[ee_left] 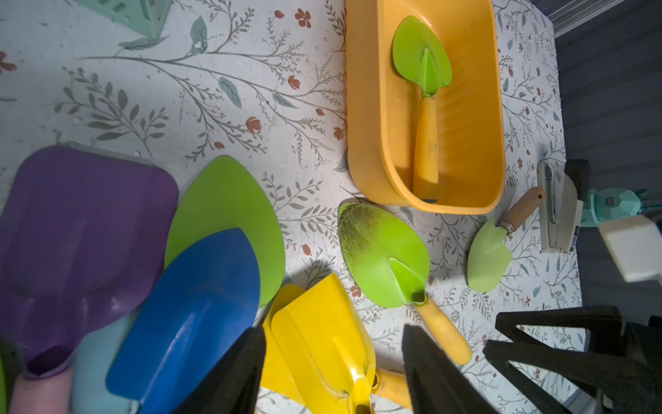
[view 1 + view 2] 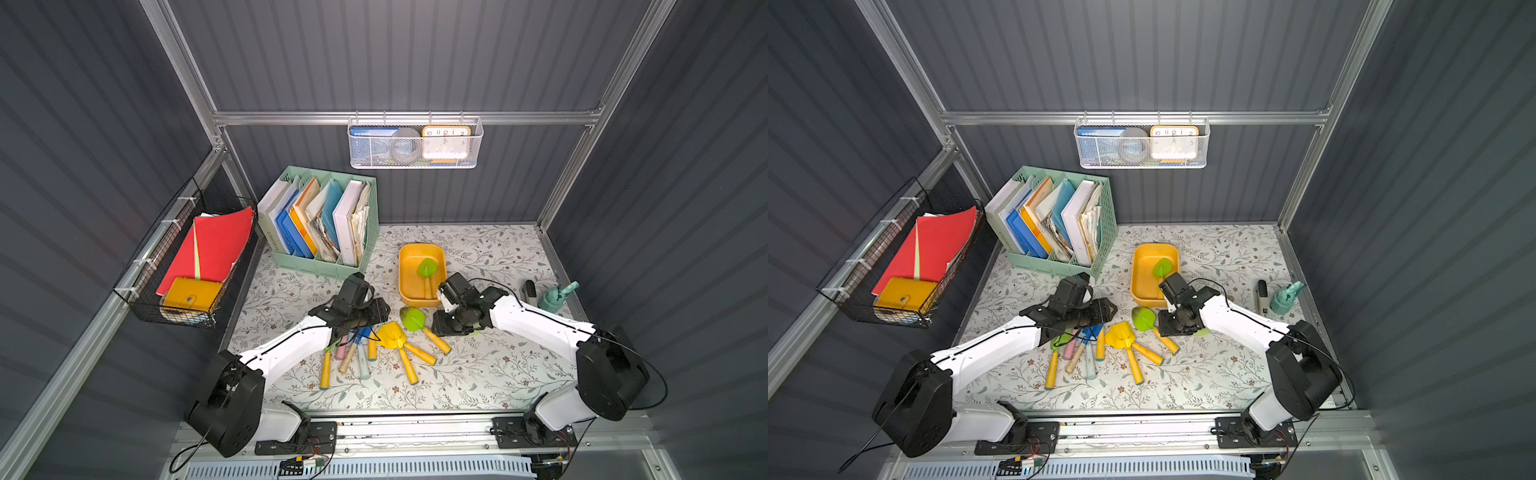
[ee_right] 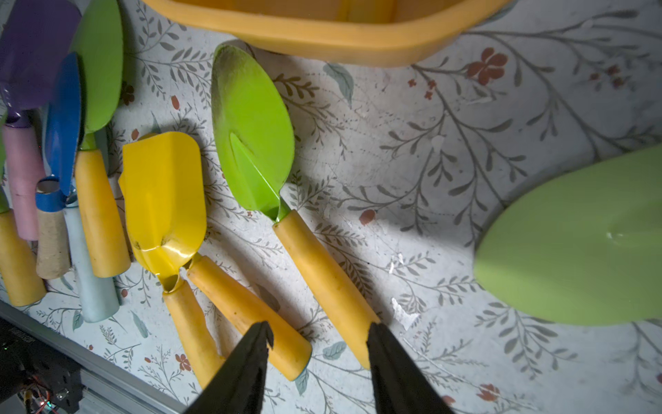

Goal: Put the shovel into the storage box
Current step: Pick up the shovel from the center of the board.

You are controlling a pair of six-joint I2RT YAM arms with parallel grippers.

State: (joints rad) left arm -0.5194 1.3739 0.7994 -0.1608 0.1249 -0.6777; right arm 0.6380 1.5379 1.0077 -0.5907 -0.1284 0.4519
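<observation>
My right gripper hangs half-open and empty over the handle end of the green shovel. I must centre on that handle, clear of the yellow shovel, before closing.

Ten toy shovels, as far as the heap allows counting: one in the single yellow-orange storage box and nine on the table, plus one stapler, one teal bottle, one mint-green file organiser, one white mesh basket and one black wire basket.
</observation>
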